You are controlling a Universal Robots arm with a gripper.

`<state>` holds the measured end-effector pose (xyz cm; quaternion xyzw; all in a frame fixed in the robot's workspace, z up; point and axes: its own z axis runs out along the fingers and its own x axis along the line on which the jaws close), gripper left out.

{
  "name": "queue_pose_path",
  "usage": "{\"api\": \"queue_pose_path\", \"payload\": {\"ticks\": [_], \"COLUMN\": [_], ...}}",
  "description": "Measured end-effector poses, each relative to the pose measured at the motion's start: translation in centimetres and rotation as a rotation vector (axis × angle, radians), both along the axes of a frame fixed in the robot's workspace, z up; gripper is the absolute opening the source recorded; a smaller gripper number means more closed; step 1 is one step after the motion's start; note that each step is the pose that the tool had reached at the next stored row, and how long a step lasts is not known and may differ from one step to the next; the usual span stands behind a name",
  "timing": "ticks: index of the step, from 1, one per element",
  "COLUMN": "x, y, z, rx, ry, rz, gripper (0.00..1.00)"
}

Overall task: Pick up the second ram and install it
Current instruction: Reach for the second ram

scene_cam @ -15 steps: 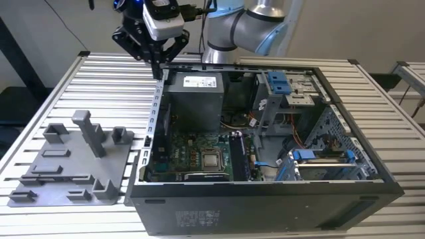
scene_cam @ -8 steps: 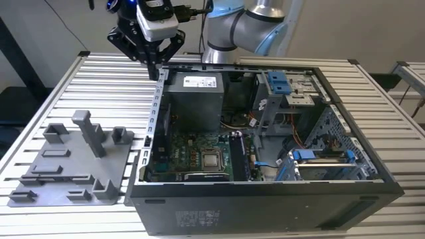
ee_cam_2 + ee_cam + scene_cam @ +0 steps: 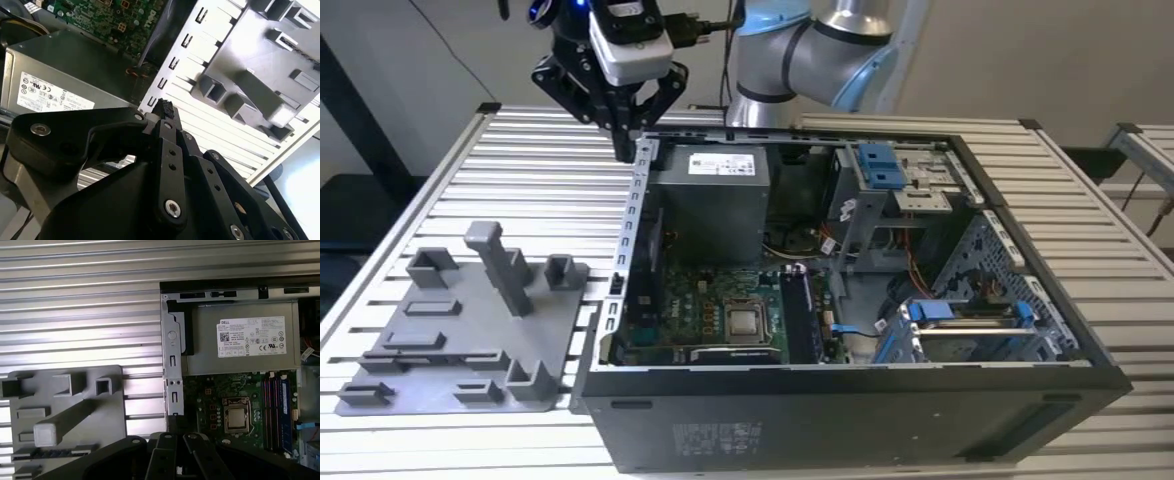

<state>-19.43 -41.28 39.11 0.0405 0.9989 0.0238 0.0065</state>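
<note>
The gripper, fingers drawn together and holding nothing, hangs over the open computer case at eleven o'clock in the exterior view.

One computer case, one power supply; one grey fixture tray, one claw

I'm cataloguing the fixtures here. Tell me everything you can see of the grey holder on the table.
The grey holder is a flat, matte, plastic-looking plate with raised blocks, square sockets and one tall upright post. It lies flat on the ribbed metal table, on the exterior view's left of the open computer case, with a strip of table between them.
</note>
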Motion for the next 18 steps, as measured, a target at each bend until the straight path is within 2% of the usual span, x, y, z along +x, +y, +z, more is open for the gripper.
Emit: {"api": "queue_pose_path", "payload": {"ticks": [3, 10, 18], "x": [-0.14, -0.96, -1.56], "y": [-0.07, -0.37, -0.62], "z": [-0.02, -0.13, -0.20], "rx": [0.0001, -0.0007, -0.0007], "ry": [0.0048, 0.0094, 0.0115], "rz": [0.000, 0.000, 0.000], "gripper": [0.11, 0.11, 0.11]}}
